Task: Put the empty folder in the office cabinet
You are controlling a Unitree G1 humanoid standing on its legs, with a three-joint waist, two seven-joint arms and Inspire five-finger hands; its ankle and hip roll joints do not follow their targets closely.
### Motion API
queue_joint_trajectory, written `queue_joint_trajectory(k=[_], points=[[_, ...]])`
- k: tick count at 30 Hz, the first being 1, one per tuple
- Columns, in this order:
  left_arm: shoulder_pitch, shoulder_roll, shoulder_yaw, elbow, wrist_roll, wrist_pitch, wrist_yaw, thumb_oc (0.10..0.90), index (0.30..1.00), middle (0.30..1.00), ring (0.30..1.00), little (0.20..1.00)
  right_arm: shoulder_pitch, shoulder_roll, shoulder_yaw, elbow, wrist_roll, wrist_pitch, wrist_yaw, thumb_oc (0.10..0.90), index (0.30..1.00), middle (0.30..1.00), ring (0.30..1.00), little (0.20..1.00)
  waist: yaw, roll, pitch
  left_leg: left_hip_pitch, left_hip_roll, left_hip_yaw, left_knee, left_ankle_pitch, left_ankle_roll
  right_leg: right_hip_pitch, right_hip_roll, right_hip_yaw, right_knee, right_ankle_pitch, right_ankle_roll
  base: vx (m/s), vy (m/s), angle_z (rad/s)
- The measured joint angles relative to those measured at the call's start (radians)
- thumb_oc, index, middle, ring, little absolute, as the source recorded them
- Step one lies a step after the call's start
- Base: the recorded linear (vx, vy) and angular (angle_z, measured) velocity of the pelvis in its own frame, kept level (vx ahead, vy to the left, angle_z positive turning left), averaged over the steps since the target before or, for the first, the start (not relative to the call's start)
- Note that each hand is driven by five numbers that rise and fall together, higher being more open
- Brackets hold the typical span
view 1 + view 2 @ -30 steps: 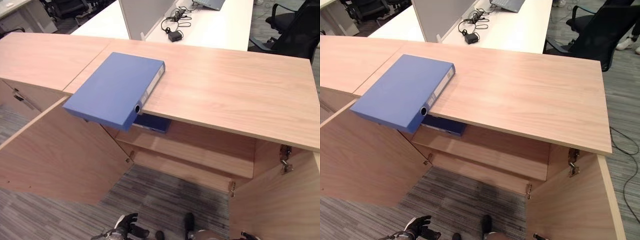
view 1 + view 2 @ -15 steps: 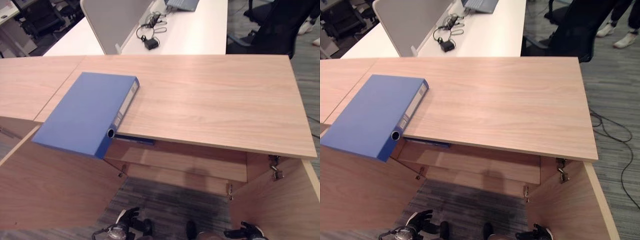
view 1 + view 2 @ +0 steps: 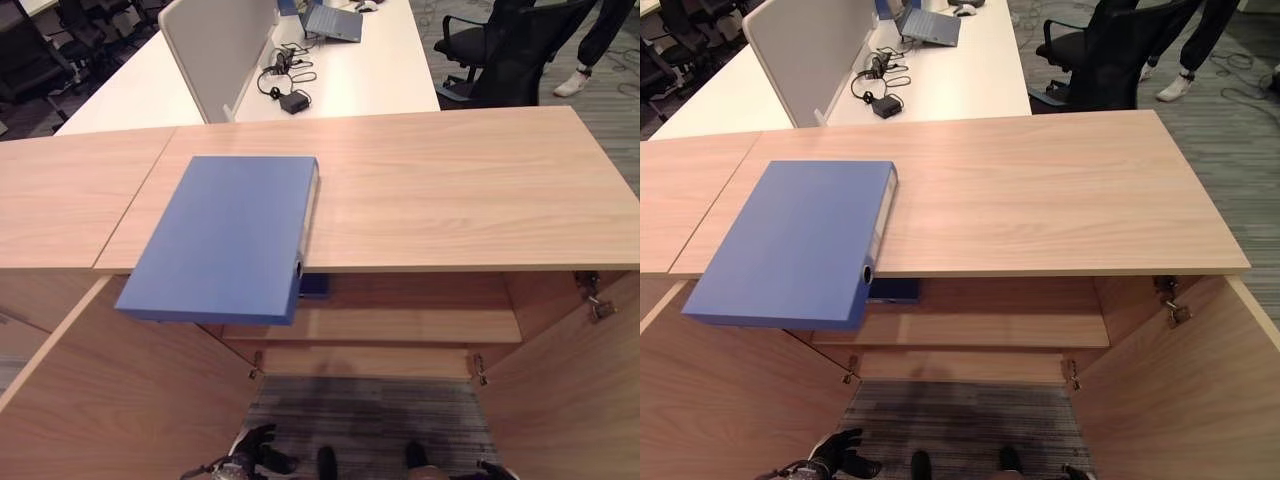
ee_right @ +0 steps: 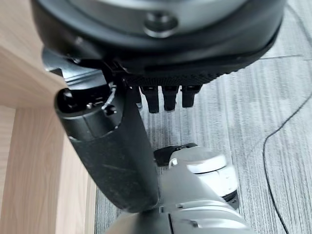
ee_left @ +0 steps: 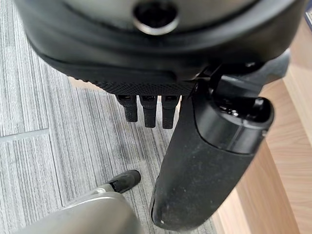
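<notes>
A blue folder lies flat on the wooden cabinet top at its left part, with its near end jutting out over the front edge. Both cabinet doors stand open, the left door and the right door. On the shelf inside, a second blue folder peeks out under the top. My left hand hangs low near the floor, far below the folder, its fingers straight and holding nothing. My right hand hangs low by the right door, open and empty too.
Behind the cabinet stands a white desk with a grey divider, a laptop and a charger with cables. A black office chair and a person's leg are at the far right. Grey carpet lies between the doors.
The camera has swung, so the cabinet now shows square on. The folder keeps its place on the top. The right hand shows less at the bottom edge.
</notes>
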Motion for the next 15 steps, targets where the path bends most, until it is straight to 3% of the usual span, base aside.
queue_joint_trajectory(k=[3, 5, 6, 7, 8, 9, 10, 11, 12, 15], points=[[0.002, 0.023, -0.004, 0.004, 0.003, 0.0, -0.002, 0.8, 0.9, 0.9, 0.9, 0.9, -0.008, 0.039, 0.004, -0.005, 0.001, -0.001, 0.0, 0.8, 0.9, 0.9, 0.9, 0.9, 0.003, -0.043, -0.027, -0.024, -0.008, 0.064, -0.001, 0.002, 0.048, -0.078, -0.006, -0.047, 0.056, 0.07, 0.02, -0.11, 0.173, -0.56], [0.002, 0.041, -0.005, 0.004, 0.007, 0.001, -0.001, 0.8, 0.9, 0.9, 0.9, 0.9, -0.015, 0.041, 0.019, -0.004, 0.002, -0.001, -0.001, 0.8, 0.9, 0.9, 0.9, 0.9, 0.002, -0.044, -0.027, -0.026, -0.009, 0.096, 0.001, 0.008, 0.081, -0.126, 0.001, -0.103, 0.119, 0.096, 0.064, -0.17, 0.183, -0.52], [0.003, 0.049, -0.009, 0.0, 0.007, 0.001, -0.001, 0.8, 0.9, 0.9, 0.9, 0.9, -0.032, 0.033, 0.026, -0.005, 0.003, -0.001, -0.006, 0.8, 0.9, 0.9, 0.9, 0.9, 0.014, -0.031, -0.022, -0.037, 0.004, 0.124, -0.001, 0.015, 0.086, -0.158, 0.006, -0.172, 0.154, 0.106, 0.099, -0.04, 0.095, -0.74], [0.013, 0.06, 0.011, 0.0, 0.01, 0.0, -0.003, 0.8, 0.9, 0.9, 0.9, 0.9, -0.034, 0.009, 0.061, -0.005, 0.0, -0.001, -0.008, 0.8, 0.9, 0.9, 0.9, 0.9, 0.03, 0.018, -0.022, -0.05, 0.039, 0.148, 0.0, 0.018, 0.101, -0.149, 0.069, -0.335, 0.349, -0.072, 0.078, -0.02, 0.061, -0.67], [0.011, 0.069, 0.005, 0.001, 0.009, 0.0, -0.003, 0.8, 0.9, 0.9, 0.9, 0.9, -0.029, 0.005, 0.061, -0.004, -0.002, -0.001, -0.007, 0.8, 0.9, 0.9, 0.9, 0.9, 0.035, 0.012, -0.025, -0.049, 0.033, 0.151, -0.001, 0.01, 0.084, -0.106, 0.081, -0.358, 0.344, -0.122, 0.052, 0.11, -0.048, -0.45], [0.024, 0.075, 0.014, 0.004, 0.009, 0.002, -0.007, 0.8, 0.9, 0.9, 0.9, 0.9, -0.024, -0.001, 0.058, 0.001, -0.002, 0.0, -0.004, 0.8, 0.9, 0.9, 0.9, 0.9, 0.039, 0.014, -0.028, -0.048, 0.016, 0.154, 0.0, 0.011, 0.077, -0.022, 0.081, -0.359, 0.217, -0.138, 0.038, 0.08, -0.038, -0.15], [0.028, 0.075, 0.019, 0.005, 0.008, 0.002, -0.005, 0.8, 0.9, 0.9, 0.9, 0.9, -0.019, -0.001, 0.052, 0.013, -0.002, -0.002, -0.004, 0.8, 0.9, 0.9, 0.9, 0.9, 0.038, 0.014, -0.028, -0.047, 0.011, 0.155, -0.001, 0.016, 0.071, 0.002, 0.08, -0.334, 0.167, -0.137, 0.038, 0.11, -0.068, -0.07], [0.034, 0.072, 0.036, 0.005, 0.006, 0.002, -0.002, 0.8, 0.9, 0.9, 0.9, 0.9, -0.024, -0.001, 0.047, 0.021, -0.002, -0.001, -0.004, 0.8, 0.9, 0.9, 0.9, 0.9, 0.037, 0.016, -0.029, -0.047, 0.002, 0.155, -0.001, 0.016, 0.071, 0.037, 0.073, -0.281, 0.091, -0.134, 0.036, 0.08, -0.068, 0.01], [0.036, 0.072, 0.037, 0.003, 0.004, 0.001, 0.0, 0.8, 0.9, 0.9, 0.9, 0.9, -0.021, -0.001, 0.044, 0.023, -0.001, -0.001, -0.005, 0.8, 0.9, 0.9, 0.9, 0.9, 0.037, 0.016, -0.029, -0.047, -0.001, 0.155, -0.001, 0.017, 0.07, 0.054, 0.063, -0.278, 0.051, -0.109, 0.042, 0.08, -0.069, 0.05], [0.061, 0.056, 0.035, -0.008, -0.002, 0.0, 0.009, 0.8, 0.9, 0.9, 0.9, 0.9, 0.012, -0.001, 0.045, 0.02, -0.002, -0.001, -0.004, 0.8, 0.9, 0.9, 0.9, 0.9, 0.036, 0.01, -0.057, -0.044, 0.012, 0.154, -0.001, 0.03, 0.041, 0.097, 0.088, -0.285, -0.039, -0.051, 0.011, 0.07, -0.057, -0.01]])
